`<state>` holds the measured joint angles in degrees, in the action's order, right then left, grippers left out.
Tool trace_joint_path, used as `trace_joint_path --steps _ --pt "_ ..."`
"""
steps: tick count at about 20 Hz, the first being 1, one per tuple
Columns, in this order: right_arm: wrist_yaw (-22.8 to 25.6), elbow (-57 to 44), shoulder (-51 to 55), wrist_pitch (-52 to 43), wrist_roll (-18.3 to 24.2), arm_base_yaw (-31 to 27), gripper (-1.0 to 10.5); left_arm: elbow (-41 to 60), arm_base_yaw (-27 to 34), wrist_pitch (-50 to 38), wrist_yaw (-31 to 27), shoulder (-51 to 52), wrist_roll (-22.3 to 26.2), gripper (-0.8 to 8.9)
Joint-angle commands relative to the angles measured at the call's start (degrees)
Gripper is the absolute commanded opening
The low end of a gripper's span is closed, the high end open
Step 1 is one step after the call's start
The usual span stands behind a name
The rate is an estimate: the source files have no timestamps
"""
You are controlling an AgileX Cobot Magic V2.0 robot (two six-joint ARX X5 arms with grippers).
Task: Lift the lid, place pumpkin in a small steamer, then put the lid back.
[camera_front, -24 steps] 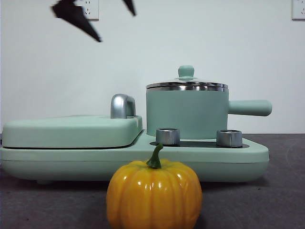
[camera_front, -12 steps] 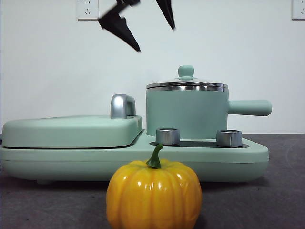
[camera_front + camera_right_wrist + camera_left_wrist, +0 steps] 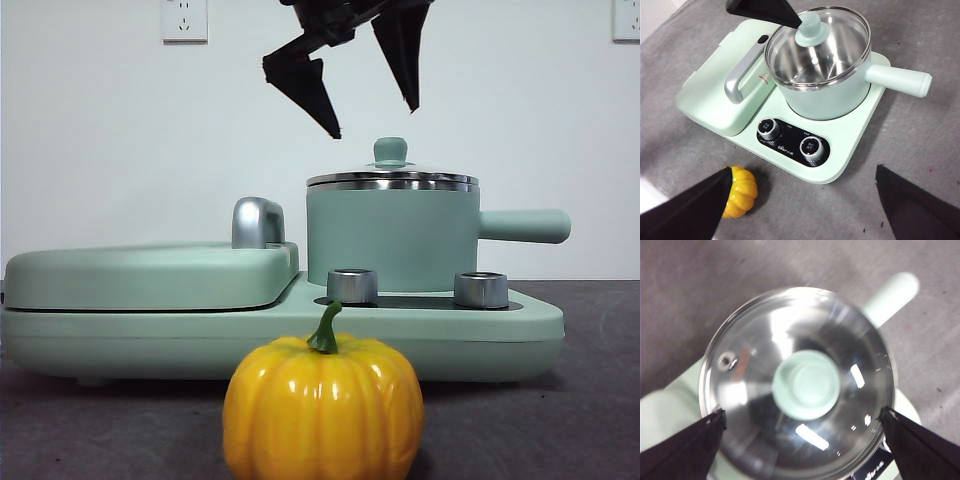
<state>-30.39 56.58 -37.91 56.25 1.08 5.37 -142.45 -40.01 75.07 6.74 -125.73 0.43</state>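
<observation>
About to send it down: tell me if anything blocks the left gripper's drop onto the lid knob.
Nothing visible does. The left gripper hangs open above the lid, its knob centred between the jaws with only air between them. The right gripper waits high, away from the small steamer.

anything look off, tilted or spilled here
Nothing stands out. The lid sits level on the small steamer, which stands upright on the appliance base. The pumpkin stands upright on the table in front. The left gripper hangs open above the lid's knob.
</observation>
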Motion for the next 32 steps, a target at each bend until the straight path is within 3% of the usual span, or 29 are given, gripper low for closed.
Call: trace_joint_path --steps 1,4,20,28,32 --pt "-0.3 0.9 -0.2 -0.7 -0.2 0.2 4.6 -2.1 -0.9 -0.8 -0.4 -1.5 0.8 4.89" --pt "-0.3 0.9 -0.2 -0.7 -0.2 0.2 4.6 -2.1 -1.5 -2.1 -0.6 -2.2 0.8 4.31" --pt "-0.3 0.9 -0.2 -0.9 -0.3 0.2 4.6 -2.1 -2.3 -3.2 -0.6 -6.9 0.6 3.86" --pt "-0.2 0.9 -0.2 -0.9 -0.3 0.2 4.6 -2.1 -2.4 -2.6 -0.8 -7.0 0.7 0.46" --pt "-0.2 0.9 -0.2 -0.9 -0.5 0.2 4.6 -3.3 -2.4 -2.2 -0.8 -7.0 0.7 0.16"
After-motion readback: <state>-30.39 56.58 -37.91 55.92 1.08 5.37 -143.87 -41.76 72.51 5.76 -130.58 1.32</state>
